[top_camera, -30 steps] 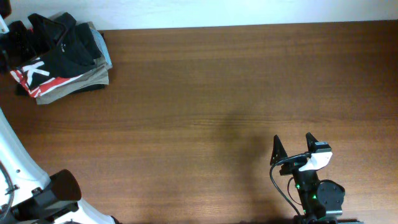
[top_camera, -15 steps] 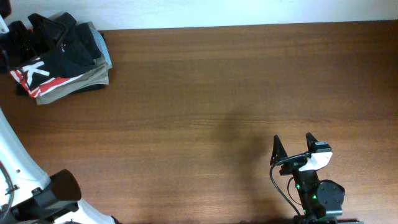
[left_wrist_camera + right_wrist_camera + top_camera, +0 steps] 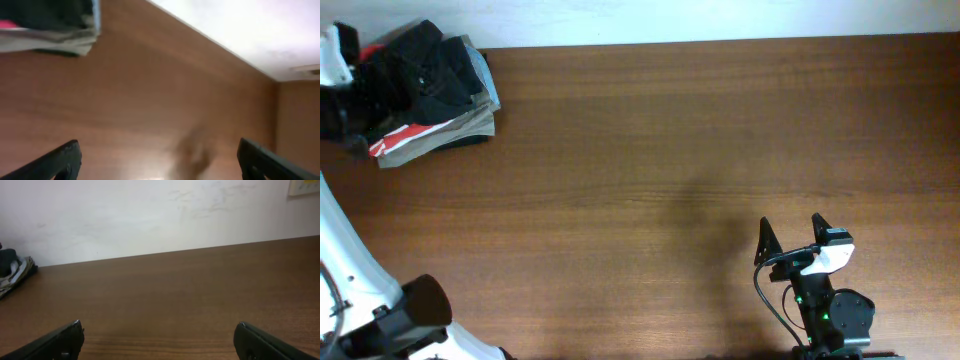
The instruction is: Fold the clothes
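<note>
Nearest the robot's side, the right gripper (image 3: pixel 790 243) sits low over the worktop (image 3: pixel 650 150), jaws spread wide with nothing between them; its own camera shows both dark fingers (image 3: pixel 62 340) at the lower corners and bare wood ahead. The worktop is brown wood with a fine grain running across it; a faint soft shadow (image 3: pixel 705 205) lies near its middle. The left arm rises from its base (image 3: pixel 415 305) at the near left corner and reaches along the left edge to the far left corner; the left gripper (image 3: pixel 159 150) is likewise fully open and holds nothing, though its view is blurred. In that far left corner lies a pile of clothes: the dark T-shirt (image 3: pixel 435 70) is crumpled on top, over a red shirt (image 3: pixel 405 135) and a folded khaki garment (image 3: pixel 455 125); the left arm's wrist covers the pile's left part from above, so the T-shirt's print cannot be made out. Behind the worktop stands a plain white wall (image 3: pixel 150 215); a pale plate (image 3: pixel 304 186) sits at its upper right.
</note>
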`<state>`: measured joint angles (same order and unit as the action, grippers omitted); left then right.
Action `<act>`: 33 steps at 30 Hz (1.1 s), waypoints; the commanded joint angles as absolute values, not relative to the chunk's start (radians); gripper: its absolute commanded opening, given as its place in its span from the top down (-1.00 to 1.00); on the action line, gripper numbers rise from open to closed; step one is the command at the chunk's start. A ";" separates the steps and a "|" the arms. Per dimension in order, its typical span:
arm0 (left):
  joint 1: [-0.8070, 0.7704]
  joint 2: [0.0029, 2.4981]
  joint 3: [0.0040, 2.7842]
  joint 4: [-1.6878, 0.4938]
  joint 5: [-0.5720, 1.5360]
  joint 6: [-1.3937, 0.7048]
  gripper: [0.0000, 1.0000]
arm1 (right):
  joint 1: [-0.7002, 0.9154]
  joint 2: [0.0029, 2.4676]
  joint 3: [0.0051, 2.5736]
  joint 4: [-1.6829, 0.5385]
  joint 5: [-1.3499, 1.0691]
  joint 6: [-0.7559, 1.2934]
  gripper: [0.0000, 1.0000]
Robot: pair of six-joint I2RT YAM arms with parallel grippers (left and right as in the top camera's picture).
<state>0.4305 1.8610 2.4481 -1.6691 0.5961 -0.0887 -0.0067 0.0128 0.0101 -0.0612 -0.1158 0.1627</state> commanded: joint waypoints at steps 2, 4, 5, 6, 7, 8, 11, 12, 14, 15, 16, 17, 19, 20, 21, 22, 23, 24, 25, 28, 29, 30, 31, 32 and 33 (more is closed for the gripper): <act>0.280 1.704 2.349 -1.622 0.319 -0.089 -0.98 | 0.000 0.004 0.006 -0.068 -0.100 0.174 -0.97; 0.203 1.620 2.233 -1.525 0.245 -0.089 -0.98 | 0.000 0.004 0.006 -0.068 -0.100 0.174 -0.97; 0.174 1.578 2.172 -1.472 0.231 -0.082 -0.98 | 0.000 0.004 0.006 -0.068 -0.100 0.174 -0.97; 0.138 1.523 2.087 -1.399 0.221 -0.059 -0.99 | 0.000 0.004 0.006 -0.068 -0.100 0.174 -0.97; 0.111 1.478 2.016 -1.341 0.214 -0.042 -0.98 | 0.000 0.004 0.006 -0.068 -0.100 0.174 -0.97; 0.078 1.415 1.913 -1.259 0.212 -0.019 -0.98 | 0.000 0.004 0.006 -0.068 -0.100 0.174 -0.97; 0.019 1.227 1.636 -1.051 0.208 -0.002 -0.98 | 0.000 0.004 0.006 -0.068 -0.100 0.174 -0.97; 0.012 1.150 1.530 -0.983 0.208 -0.003 -0.98 | 0.000 0.004 0.006 -0.068 -0.100 0.174 -0.97; 0.011 1.014 1.354 -0.895 0.208 -0.003 -0.99 | 0.000 0.004 0.006 -0.068 -0.100 0.174 -0.97; 0.011 0.955 1.287 -0.877 0.208 -0.003 -0.98 | 0.000 0.004 0.006 -0.068 -0.100 0.174 -0.97; 0.011 0.885 1.213 -0.872 0.208 -0.003 -0.98 | 0.000 0.004 0.006 -0.068 -0.100 0.174 -0.97; 0.011 0.834 1.163 -0.871 0.209 -0.003 -0.99 | 0.000 0.004 0.006 -0.068 -0.100 0.174 -0.97; 0.011 0.741 1.081 -0.867 0.208 -0.003 -0.98 | 0.000 0.004 0.006 -0.068 -0.100 0.174 -0.97; 0.011 0.704 1.052 -0.860 0.191 -0.003 -0.98 | 0.000 0.004 0.006 -0.068 -0.100 0.174 -0.97; 0.011 0.670 1.029 -0.852 0.163 -0.003 -0.98 | 0.000 0.004 0.006 -0.068 -0.100 0.174 -0.97; 0.011 0.637 1.002 -0.839 0.128 -0.003 -0.98 | 0.000 0.004 0.006 -0.068 -0.100 0.174 -0.97; 0.011 0.623 0.983 -0.826 0.121 -0.002 -0.98 | 0.000 0.004 0.006 -0.068 -0.100 0.174 -0.97; 0.011 0.601 0.944 -0.791 0.110 -0.003 -0.98 | 0.000 0.004 0.006 -0.068 -0.100 0.174 -0.97; 0.011 0.575 0.900 -0.745 0.107 -0.002 -0.98 | 0.000 0.004 0.006 -0.068 -0.100 0.174 -0.97; 0.012 0.485 0.758 -0.585 0.105 -0.003 -0.98 | 0.000 0.004 0.006 -0.068 -0.100 0.174 -0.98; 0.012 0.445 0.692 -0.515 0.109 -0.003 -0.98 | 0.000 0.004 0.006 -0.068 -0.100 0.174 -0.97; 0.012 0.411 0.634 -0.459 0.115 -0.003 -0.98 | 0.000 0.004 0.006 -0.068 -0.100 0.174 -0.97; 0.012 0.378 0.580 -0.414 0.116 -0.004 -0.98 | 0.000 0.004 0.006 -0.068 -0.100 0.174 -0.97; 0.012 0.342 0.521 -0.366 0.122 -0.004 -0.98 | 0.000 0.004 0.006 -0.068 -0.100 0.174 -0.97; 0.012 0.313 0.475 -0.324 0.132 -0.004 -0.98 | 0.000 0.004 0.006 -0.068 -0.100 0.174 -0.98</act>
<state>0.0132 0.4091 0.6209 -0.4191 0.1230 -0.0189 -0.0067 0.0120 0.0101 -0.0631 -0.1085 0.1627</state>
